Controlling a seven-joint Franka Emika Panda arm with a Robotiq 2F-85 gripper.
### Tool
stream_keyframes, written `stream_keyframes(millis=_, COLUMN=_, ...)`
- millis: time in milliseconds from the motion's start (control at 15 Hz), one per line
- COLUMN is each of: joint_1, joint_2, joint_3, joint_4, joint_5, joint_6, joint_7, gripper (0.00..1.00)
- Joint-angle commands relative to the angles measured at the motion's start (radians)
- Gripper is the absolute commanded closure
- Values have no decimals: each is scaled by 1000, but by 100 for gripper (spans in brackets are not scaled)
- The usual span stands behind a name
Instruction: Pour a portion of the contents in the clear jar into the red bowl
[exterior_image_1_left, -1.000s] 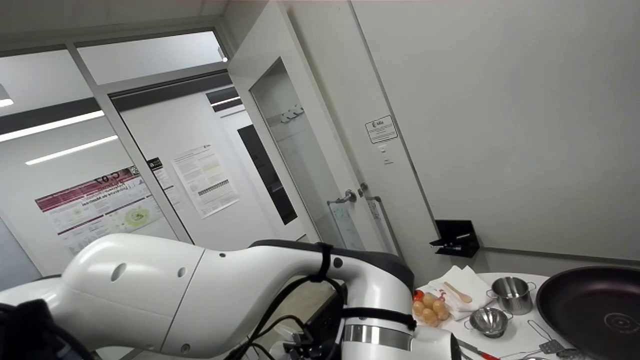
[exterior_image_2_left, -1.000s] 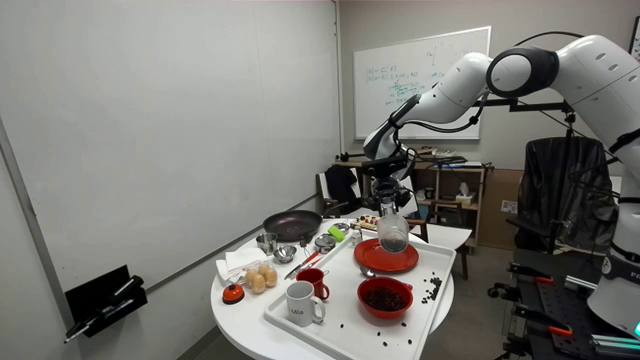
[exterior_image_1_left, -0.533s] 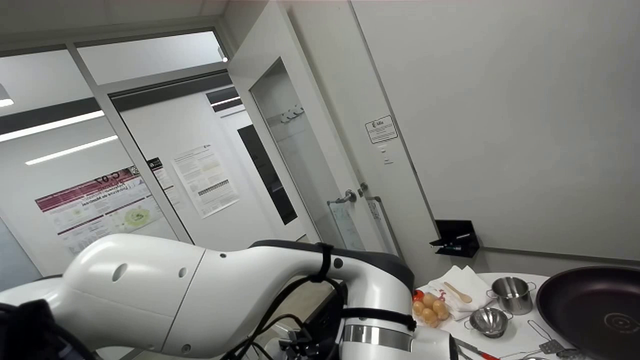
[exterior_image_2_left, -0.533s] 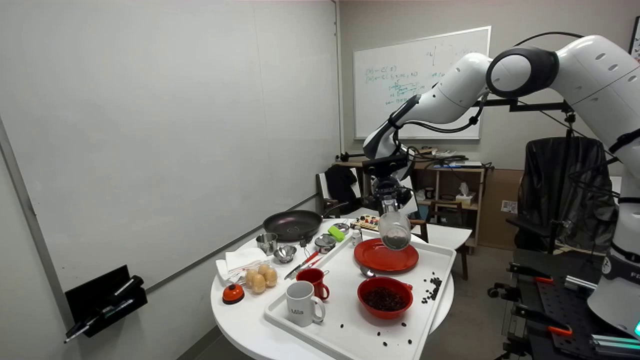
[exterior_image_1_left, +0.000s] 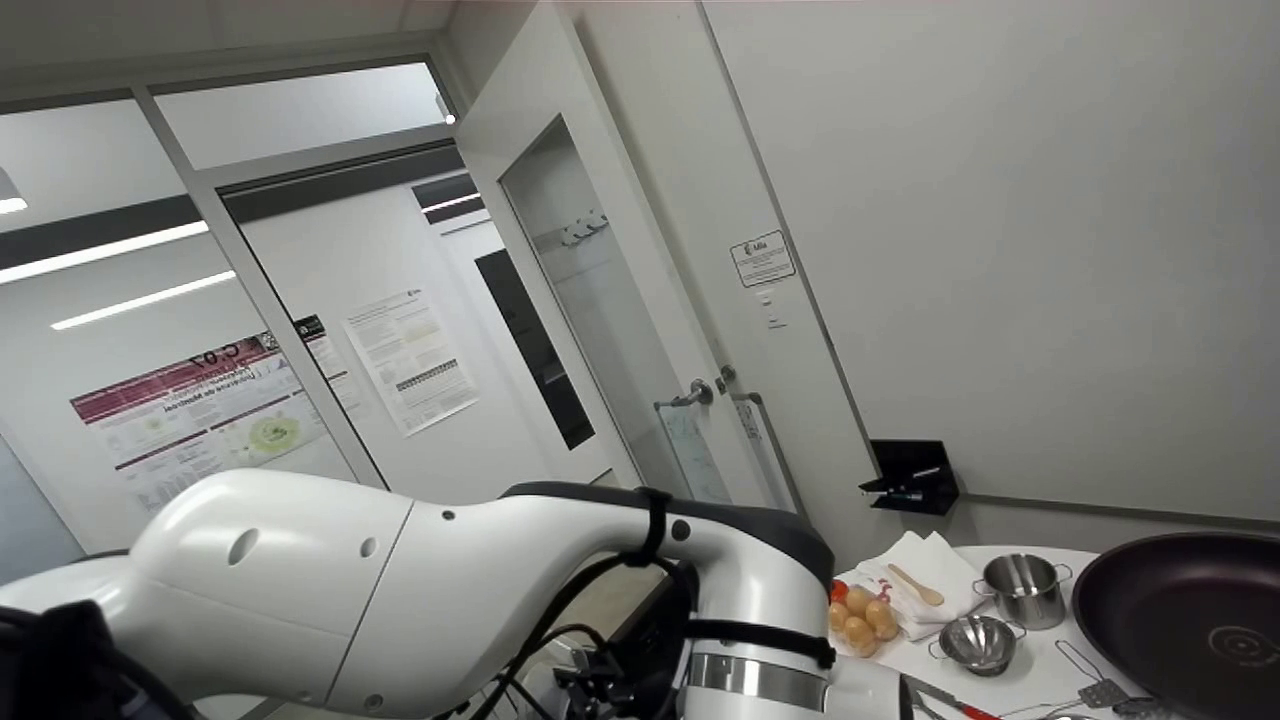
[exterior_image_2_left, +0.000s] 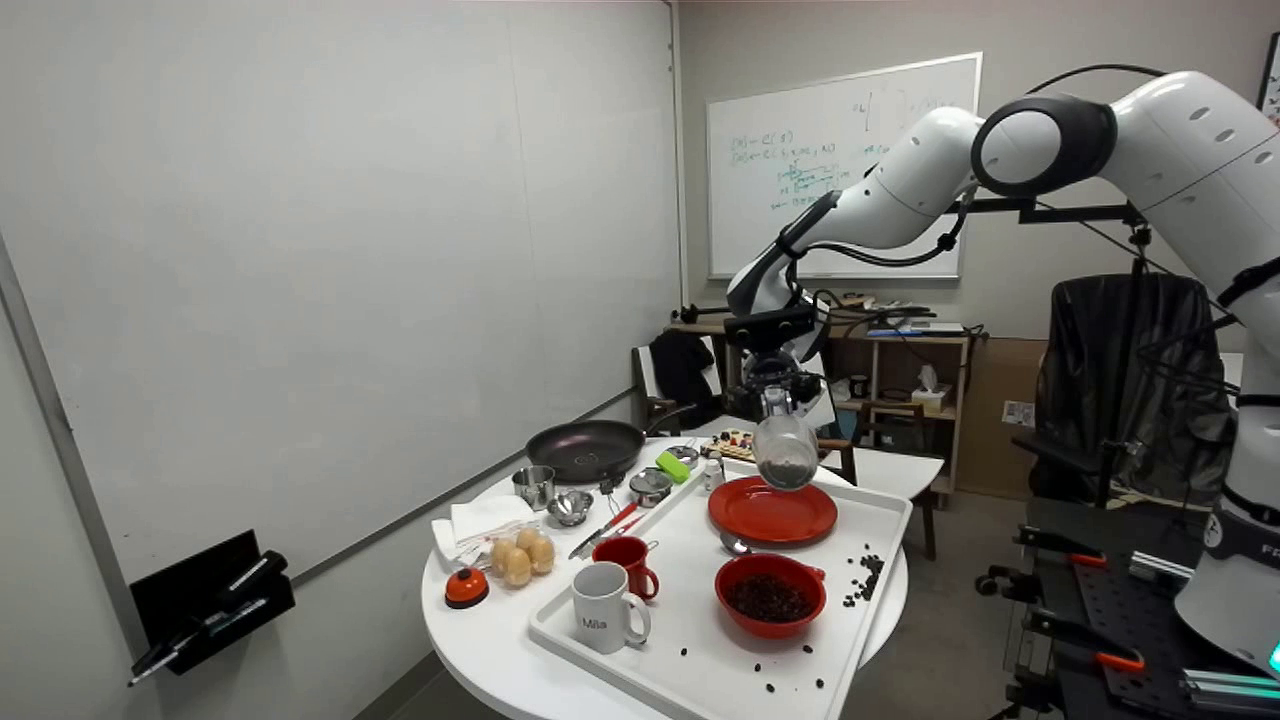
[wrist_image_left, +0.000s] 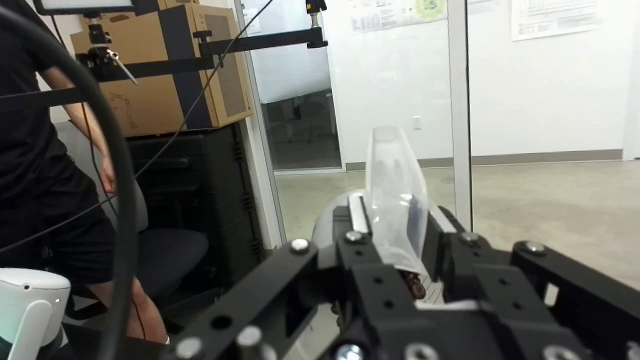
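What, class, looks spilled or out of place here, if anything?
Dark bean-like pieces lie loose on the white tray, clustered near one edge and scattered by the red bowl. Probably spilled, as similar pieces lie inside it.

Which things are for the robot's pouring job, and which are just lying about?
For the job:
the clear jar, gripped by the hand
the red bowl, with dark bits in it

Just lying about, among others:
the red plate
the red mug
the pale mug
the big dark pan
the spoon
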Motion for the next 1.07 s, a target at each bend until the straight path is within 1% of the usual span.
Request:
stream_keyframes(millis=0, joint_1=-7, joint_2=6, joint_3=4, joint_4=-6, joint_5=39, joint_6=-40, joint_7=-14, gripper=90)
stream_keyframes(millis=600, joint_1=-1, joint_2=9, joint_3=-3, joint_4=-7, joint_5=52, joint_6=-45, joint_7=-12, gripper=90)
stream_keyframes(millis=867, joint_1=12, joint_2=6, joint_3=-16, joint_4=-3, joint_5=16, joint_6=-20, joint_7=-5, gripper=90)
stream_keyframes(millis=1000, joint_1=22, joint_2=5, joint_3=-29, joint_4=2, joint_5=-28, joint_6=-5, joint_7=6, gripper=90)
